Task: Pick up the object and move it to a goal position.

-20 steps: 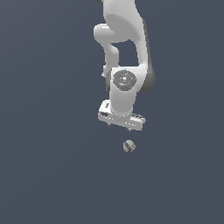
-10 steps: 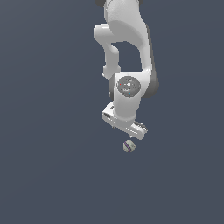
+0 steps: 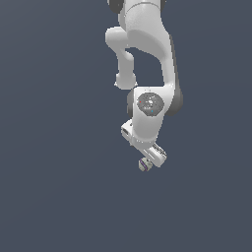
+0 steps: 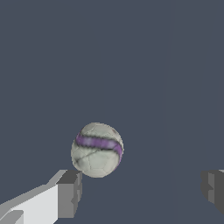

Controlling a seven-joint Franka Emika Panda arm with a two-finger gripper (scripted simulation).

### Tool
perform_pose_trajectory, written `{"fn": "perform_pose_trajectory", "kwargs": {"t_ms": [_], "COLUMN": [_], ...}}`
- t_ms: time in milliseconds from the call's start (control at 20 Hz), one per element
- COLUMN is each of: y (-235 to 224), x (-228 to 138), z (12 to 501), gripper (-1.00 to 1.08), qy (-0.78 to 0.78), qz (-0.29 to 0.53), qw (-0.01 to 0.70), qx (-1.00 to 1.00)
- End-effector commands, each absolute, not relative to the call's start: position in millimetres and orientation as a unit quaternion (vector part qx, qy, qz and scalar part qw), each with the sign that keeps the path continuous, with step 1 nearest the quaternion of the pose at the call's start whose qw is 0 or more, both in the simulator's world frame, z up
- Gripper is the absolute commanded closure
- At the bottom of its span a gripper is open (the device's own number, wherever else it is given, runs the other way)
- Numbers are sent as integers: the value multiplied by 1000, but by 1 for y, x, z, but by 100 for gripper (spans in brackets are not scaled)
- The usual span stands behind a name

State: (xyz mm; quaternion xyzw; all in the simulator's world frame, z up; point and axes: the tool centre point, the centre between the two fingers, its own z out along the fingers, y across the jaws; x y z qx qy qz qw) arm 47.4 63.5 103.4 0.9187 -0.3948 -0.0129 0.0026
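The object, a tiny off-white ball with a thin purple stripe (image 4: pixel 97 149), lies on the flat grey surface. In the exterior view the ball (image 3: pixel 143 166) peeks out just under the white hand, partly hidden by it. My gripper (image 4: pixel 140 192) is open, with the jaws wide apart. One fingertip (image 4: pixel 69 192) is close beside the ball, the other fingertip (image 4: pixel 213 189) is far from it. The ball lies off-centre in the gap, apart from both fingers. In the exterior view the gripper (image 3: pixel 147 161) is right above the ball.
The white arm (image 3: pixel 147 54) reaches down from the top of the exterior view. The plain dark grey surface (image 3: pixel 59 187) fills all the views; no other object shows.
The hand has come down and slightly to the exterior view's right, closing the gap to the ball until it covers a small part of it. The ball has not moved.
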Motion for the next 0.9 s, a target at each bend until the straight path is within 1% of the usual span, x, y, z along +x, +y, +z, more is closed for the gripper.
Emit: {"fn": "perform_pose_trajectory", "kwargs": {"t_ms": [0, 450, 850], "y": [67, 80, 87], "x": [52, 65, 72], "z": [101, 92, 88], "gripper": [-92, -92, -92], "qy": [-424, -514, -557], "qz": [-11, -4, -1], "qw": [2, 1, 0], "qx": [905, 858, 831]}}
